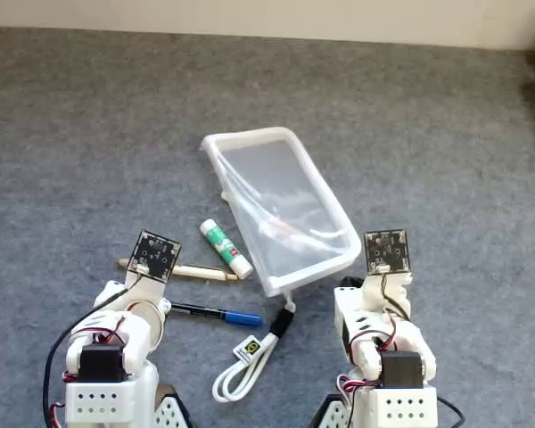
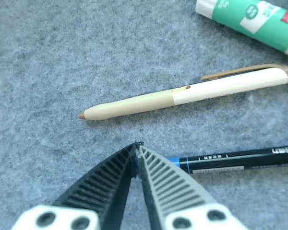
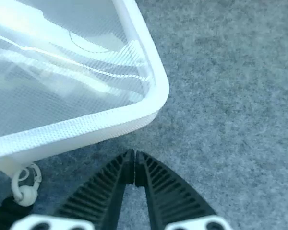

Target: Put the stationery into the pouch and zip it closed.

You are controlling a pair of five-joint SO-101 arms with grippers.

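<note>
High view: a translucent white pouch (image 1: pixel 269 174) lies flat and askew at the middle of the grey mat (image 1: pixel 446 134), with a white cord (image 1: pixel 250 361) trailing from its near corner. Just beside its left edge, outside it, lie a green-and-white glue stick (image 1: pixel 226 248), a cream pen (image 1: pixel 192 271) and, nearer the arms, a black pen (image 1: pixel 216 313) with a blue end. Left wrist view: the left gripper (image 2: pixel 137 146), jaws pressed tip to tip and holding nothing, sits above the mat between the cream pen and the black pen. Right wrist view: the right gripper (image 3: pixel 134 154), jaws likewise together and empty, points at the pouch's near rim, just short of it
</note>
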